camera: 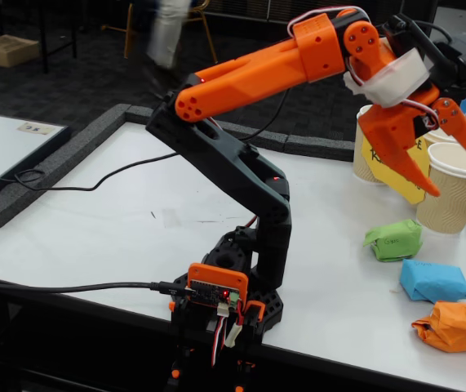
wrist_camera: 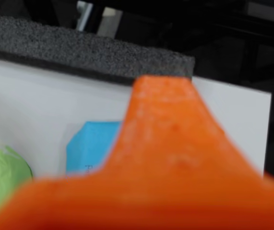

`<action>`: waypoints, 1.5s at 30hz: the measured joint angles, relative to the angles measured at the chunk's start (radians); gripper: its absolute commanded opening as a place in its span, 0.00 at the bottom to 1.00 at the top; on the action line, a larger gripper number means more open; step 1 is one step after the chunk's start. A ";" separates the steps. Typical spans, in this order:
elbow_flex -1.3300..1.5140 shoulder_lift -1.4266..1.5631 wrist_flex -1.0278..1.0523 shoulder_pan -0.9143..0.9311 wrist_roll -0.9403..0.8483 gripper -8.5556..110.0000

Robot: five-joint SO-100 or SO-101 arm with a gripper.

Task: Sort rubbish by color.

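Note:
In the fixed view three crumpled paper wads lie in a row at the right of the white table: a green wad [camera: 394, 240], a blue wad [camera: 434, 281] and an orange wad [camera: 454, 327] nearest the front edge. My gripper [camera: 456, 180] hangs high above them, in front of the cups, open with nothing between its jaws. In the wrist view a blurred orange finger [wrist_camera: 175, 148] fills most of the picture. Behind it show part of the blue wad [wrist_camera: 91, 146] and, at the left edge, the green wad [wrist_camera: 2, 177]. The orange wad is hidden there.
Beige ribbed paper cups [camera: 459, 189] stand at the table's right back, with a yellow sign [camera: 397, 171] leaning by them. A dark foam strip [camera: 77, 155] borders the table [camera: 118, 220]. The arm's base [camera: 233, 286] is clamped at the front edge, with cables running left.

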 measured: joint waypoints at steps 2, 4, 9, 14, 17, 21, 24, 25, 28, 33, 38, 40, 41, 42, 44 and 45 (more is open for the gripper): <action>0.000 0.000 0.031 -0.012 0.000 0.19; 0.000 0.000 0.067 -0.037 0.000 0.19; -0.002 0.000 0.150 -0.103 0.000 0.19; -0.046 0.000 0.198 -0.160 0.000 0.18; -0.063 0.000 0.198 -0.196 0.000 0.19; -0.063 -0.020 0.184 -0.224 0.000 0.19; -0.063 -0.044 0.164 -0.236 0.000 0.19; -0.063 -0.052 0.158 -0.238 0.000 0.19; -0.063 -0.067 0.132 -0.247 0.000 0.19; -0.057 -0.101 0.035 -0.255 0.000 0.19; 0.014 -0.176 -0.087 -0.285 0.000 0.20; 0.038 -0.218 -0.143 -0.296 0.000 0.21; 0.049 -0.238 -0.169 -0.302 0.000 0.21; 0.060 -0.256 -0.195 -0.307 0.000 0.21; 0.072 -0.296 -0.236 -0.319 0.000 0.21; 0.075 -0.314 -0.252 -0.327 -0.006 0.21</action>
